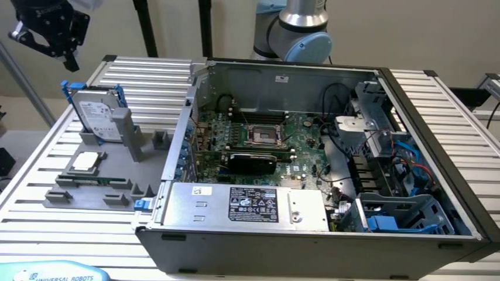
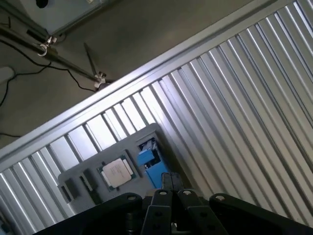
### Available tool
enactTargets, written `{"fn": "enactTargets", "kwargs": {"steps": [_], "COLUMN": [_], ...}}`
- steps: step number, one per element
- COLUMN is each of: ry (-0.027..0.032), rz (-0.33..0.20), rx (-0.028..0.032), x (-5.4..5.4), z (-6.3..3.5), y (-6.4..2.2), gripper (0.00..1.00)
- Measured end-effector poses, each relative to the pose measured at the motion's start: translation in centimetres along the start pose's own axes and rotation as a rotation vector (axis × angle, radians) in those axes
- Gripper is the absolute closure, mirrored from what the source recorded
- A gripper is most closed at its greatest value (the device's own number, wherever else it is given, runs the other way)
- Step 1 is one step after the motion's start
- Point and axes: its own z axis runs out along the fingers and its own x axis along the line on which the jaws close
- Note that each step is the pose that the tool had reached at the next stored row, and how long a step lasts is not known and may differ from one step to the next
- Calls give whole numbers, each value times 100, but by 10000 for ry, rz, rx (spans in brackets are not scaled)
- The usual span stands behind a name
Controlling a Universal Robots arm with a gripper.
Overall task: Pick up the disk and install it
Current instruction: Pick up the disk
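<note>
The disk (image 1: 100,119), silver-grey with a white label and a blue carrier, stands upright in a grey fixture (image 1: 117,175) on the exterior view's left of the table. My black gripper (image 1: 70,63) hangs in the air above it, a little further to the exterior view's left and well clear of it. In the wrist view the gripper (image 2: 171,182) has its two fingers pressed together with nothing between them. The disk's blue carrier (image 2: 148,159) shows edge-on just beyond the fingertips.
An open computer case (image 1: 437,175) fills the table's middle and right, with a motherboard (image 1: 258,137), a silver box with a black label (image 1: 250,205) and a blue drive bay (image 1: 399,216). A small square chip (image 1: 86,161) lies on the fixture. The slatted table (image 1: 149,76) ends near the disk.
</note>
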Motion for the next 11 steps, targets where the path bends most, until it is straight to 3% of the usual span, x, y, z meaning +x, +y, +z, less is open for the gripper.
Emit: {"fn": "enactTargets", "kwargs": {"steps": [11], "ry": [114], "rz": [-1992], "rx": [22], "x": [0], "z": [6], "y": [0], "gripper": [89]}}
